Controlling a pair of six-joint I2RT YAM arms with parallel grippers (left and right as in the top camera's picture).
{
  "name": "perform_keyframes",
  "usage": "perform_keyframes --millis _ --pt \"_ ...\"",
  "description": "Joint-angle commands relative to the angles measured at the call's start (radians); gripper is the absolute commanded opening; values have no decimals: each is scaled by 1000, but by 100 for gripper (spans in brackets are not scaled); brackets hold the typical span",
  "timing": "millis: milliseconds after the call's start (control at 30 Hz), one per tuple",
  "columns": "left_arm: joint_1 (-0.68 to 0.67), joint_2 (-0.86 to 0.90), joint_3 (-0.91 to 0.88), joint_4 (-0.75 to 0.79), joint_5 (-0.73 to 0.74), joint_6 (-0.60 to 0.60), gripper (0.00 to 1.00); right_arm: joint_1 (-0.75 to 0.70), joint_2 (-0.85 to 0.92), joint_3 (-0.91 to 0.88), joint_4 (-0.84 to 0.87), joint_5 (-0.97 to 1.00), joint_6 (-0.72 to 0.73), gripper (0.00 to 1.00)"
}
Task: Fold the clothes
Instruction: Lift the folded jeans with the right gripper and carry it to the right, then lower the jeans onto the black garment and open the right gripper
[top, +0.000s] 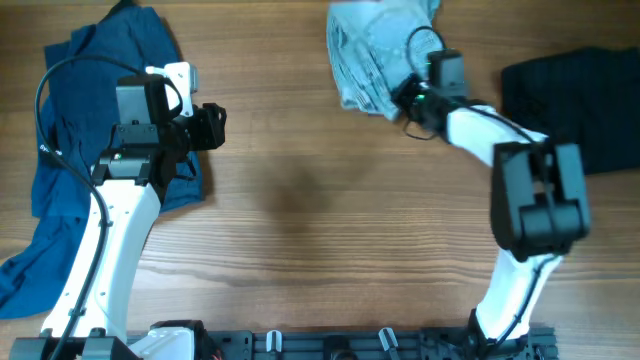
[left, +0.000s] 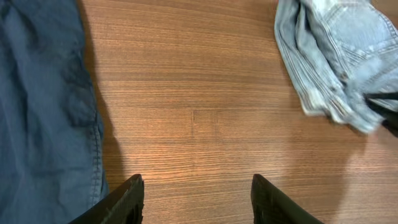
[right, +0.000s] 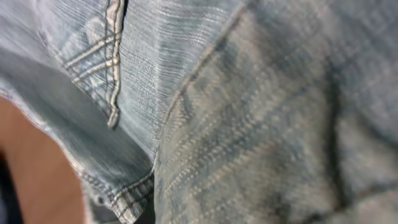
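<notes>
Against the far edge of the brown wooden table (top: 320, 220), right of its middle, lie the light, faded blue denim shorts (top: 372, 50), bunched in a heap with seams and pale stitching showing. At the heap's near right side the right gripper (top: 402, 95) is clenched on the denim. Its own camera sees mostly cloth pressed close, so the fingers themselves are hidden. To the right of that arm, by the table's right edge, a black garment (top: 580, 95) lies flat, apart from the shorts. Along the left edge sprawls a rumpled navy blue garment (top: 85, 150), and the left arm rises over it. The left gripper (top: 212, 127) hangs just past that garment's inner border above bare wood, its black fingers (left: 134, 196) parted and holding nothing. Bare wood lies between it and the shorts.
</notes>
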Motion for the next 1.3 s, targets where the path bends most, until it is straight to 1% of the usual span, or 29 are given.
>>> perform_keyframes --millis 0,100,200,333,433,533,633,800,933,1000,1167,1267 --pt "5 5 0 4 3 -10 55 -79 -193 -11 -95 -223 -200 4" --pt "5 5 0 3 3 -10 55 -131 -345 -11 -192 -248 -277 4" --pt "5 5 0 3 3 -10 55 -148 -475 -11 -249 -231 -311 4" --pt "5 5 0 3 3 -10 55 -190 -569 -10 -250 -214 -327 4" --pt "5 5 0 3 3 -10 55 -237 -589 -2 -241 -228 -341 5" --pt "5 5 0 3 3 -10 55 -283 -593 31 -221 -314 -419 4" --pt "5 5 0 3 3 -10 55 -325 -593 92 -229 -354 -498 4" --pt "5 5 0 3 3 -10 55 -423 -593 214 -254 -438 -696 4" --pt "5 5 0 3 3 -10 55 -480 -593 270 -255 -465 -780 4" --pt "5 5 0 3 3 -10 55 -518 -593 273 -256 -466 -811 4" --pt "5 5 0 3 2 -9 56 -631 -591 269 -349 -465 -964 4" --pt "5 5 0 3 3 -10 56 -716 -574 269 -369 -467 -977 4"
